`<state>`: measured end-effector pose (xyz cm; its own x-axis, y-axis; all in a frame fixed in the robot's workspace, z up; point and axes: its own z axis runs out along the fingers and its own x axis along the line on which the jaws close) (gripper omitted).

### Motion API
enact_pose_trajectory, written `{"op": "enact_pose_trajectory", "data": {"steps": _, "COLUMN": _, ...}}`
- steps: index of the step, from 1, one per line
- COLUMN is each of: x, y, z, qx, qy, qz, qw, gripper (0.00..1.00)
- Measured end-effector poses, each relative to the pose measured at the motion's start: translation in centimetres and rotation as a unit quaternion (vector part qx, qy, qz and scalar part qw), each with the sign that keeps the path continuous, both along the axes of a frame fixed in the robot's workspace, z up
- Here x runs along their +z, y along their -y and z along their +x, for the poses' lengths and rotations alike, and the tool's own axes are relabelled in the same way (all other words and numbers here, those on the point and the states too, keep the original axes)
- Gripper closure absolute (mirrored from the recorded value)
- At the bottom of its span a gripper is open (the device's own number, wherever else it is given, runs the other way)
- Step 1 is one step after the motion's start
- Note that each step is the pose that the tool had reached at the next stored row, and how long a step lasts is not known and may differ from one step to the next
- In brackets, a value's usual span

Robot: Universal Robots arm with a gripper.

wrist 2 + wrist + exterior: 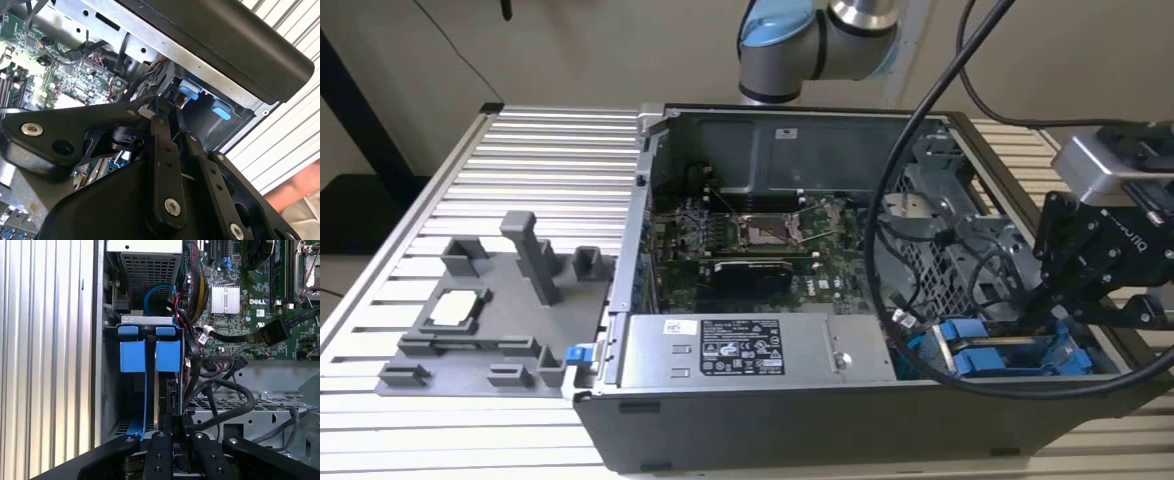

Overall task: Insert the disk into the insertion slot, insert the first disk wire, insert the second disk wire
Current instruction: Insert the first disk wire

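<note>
My gripper [177, 429] is low at the drive-cage end of the open computer case [761, 425]. The fingers are drawn almost together. Something seems to be pinched between them. In the exterior view the gripper [1047, 312] reaches in from the exterior view's right, with one thick black cable [903, 210] looping past it.

Straight ahead of the fingertips are two blue carrier ends side by side in the cage. The disk [168, 356] stands edge-on in the slot [107, 390], on the motherboard side; its dark body runs back toward my gripper. The blue end beside it [132, 356] fronts a bay that looks hollow.

- One blue wire loop [156, 290] lies beyond the blue ends.
- One flat black connector [270, 331] lies loose over the motherboard [240, 270], apart from the disk.
- Several black cables bunch up between the cage and the board.
- One grey power supply box [734, 350] lies along the case's near wall.

On the slatted desk [547, 140], at the exterior view's left, sits one grey fixture tray [507, 350] holding one small pale square part [458, 308].
</note>
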<state>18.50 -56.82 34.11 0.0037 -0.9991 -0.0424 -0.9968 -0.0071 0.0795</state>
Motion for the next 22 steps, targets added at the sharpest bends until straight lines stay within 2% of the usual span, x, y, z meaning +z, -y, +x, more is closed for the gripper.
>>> {"op": "enact_pose_trajectory", "data": {"steps": 7, "x": -0.3, "y": 0.0, "z": 0.0, "qx": -0.001, "qy": 0.0, "qz": 0.0002, "qw": 1.0, "gripper": 0.81}}
{"op": "enact_pose_trajectory", "data": {"steps": 11, "x": -0.86, "y": 0.0, "z": 0.01, "qx": -0.004, "qy": 0.0, "qz": -0.001, "qw": 1.0, "gripper": 0.81}}
{"op": "enact_pose_trajectory", "data": {"steps": 18, "x": -1.02, "y": 0.02, "z": 0.0, "qx": -0.004, "qy": 0.0, "qz": 0.0005, "qw": 1.0, "gripper": 0.8}}
{"op": "enact_pose_trajectory", "data": {"steps": 19, "x": -0.99, "y": 0.02, "z": 0.0, "qx": -0.004, "qy": 0.0, "qz": 0.0004, "qw": 1.0, "gripper": 0.73}}
{"op": "enact_pose_trajectory", "data": {"steps": 21, "x": -0.58, "y": 0.02, "z": 0.0, "qx": -0.004, "qy": -0.0001, "qz": 0.0012, "qw": 1.0, "gripper": 0.73}}
{"op": "enact_pose_trajectory", "data": {"steps": 22, "x": -0.16, "y": 0.02, "z": 0.0, "qx": -0.004, "qy": -0.0001, "qz": 0.0015, "qw": 1.0, "gripper": 0.73}}
